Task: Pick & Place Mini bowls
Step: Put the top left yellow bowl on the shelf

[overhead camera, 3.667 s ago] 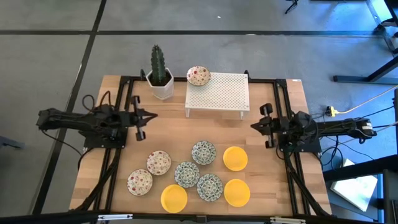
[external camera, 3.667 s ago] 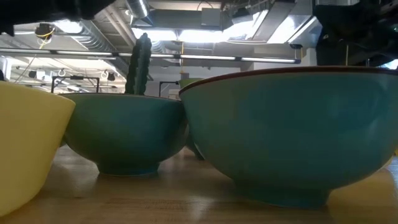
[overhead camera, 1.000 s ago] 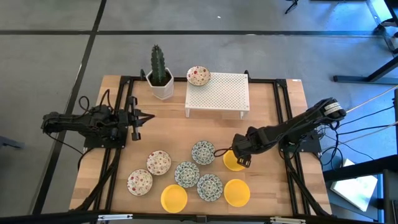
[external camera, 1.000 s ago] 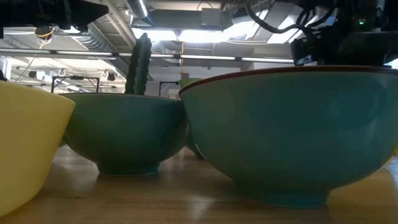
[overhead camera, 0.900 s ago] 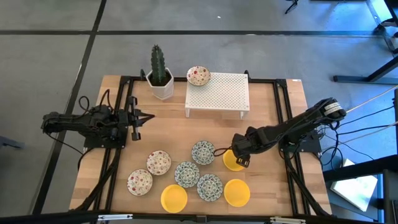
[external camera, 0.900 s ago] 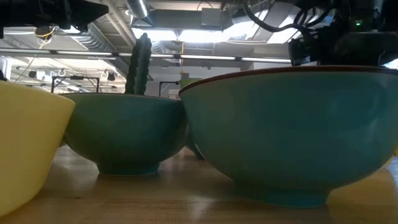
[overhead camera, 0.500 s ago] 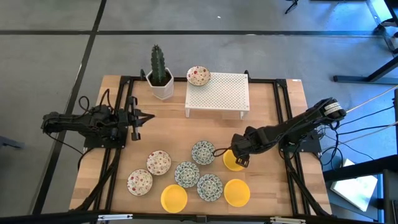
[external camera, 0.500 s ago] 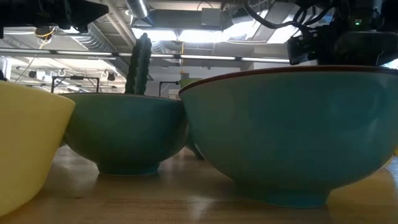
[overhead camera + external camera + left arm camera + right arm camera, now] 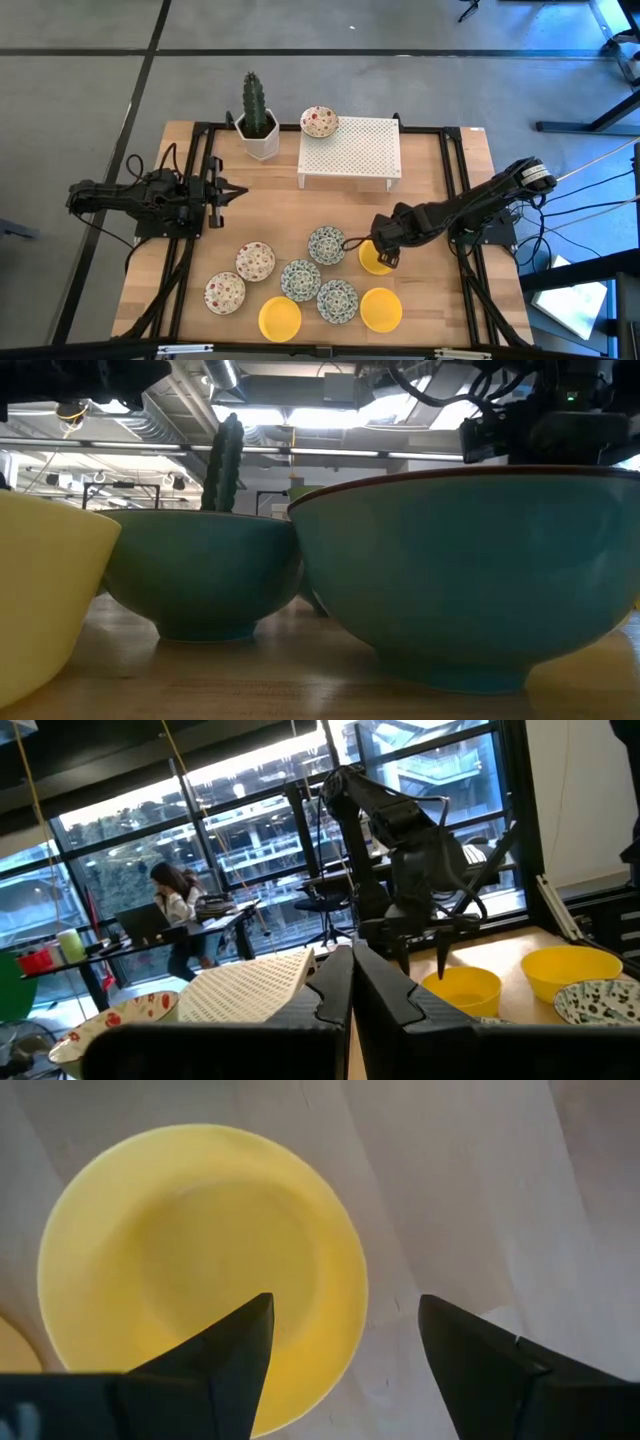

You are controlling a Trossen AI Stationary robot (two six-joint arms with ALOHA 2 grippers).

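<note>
Bowl, yellow, lay under the right claw, whose fingers stood wide apart astride its rim. Left claw, clenched, waited at the desk's nine o'clock.

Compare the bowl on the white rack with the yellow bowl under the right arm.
The bowl on the rack is white with red specks; the yellow bowl is plain. The first sits raised at the white rack corner; the second rests on the table. Only the yellow one has the right gripper over it, fingers open. Both are small, round, upright.

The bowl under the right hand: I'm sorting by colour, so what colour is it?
Plain yellow bowl, with no pattern; the right wrist view shows it best.
</note>
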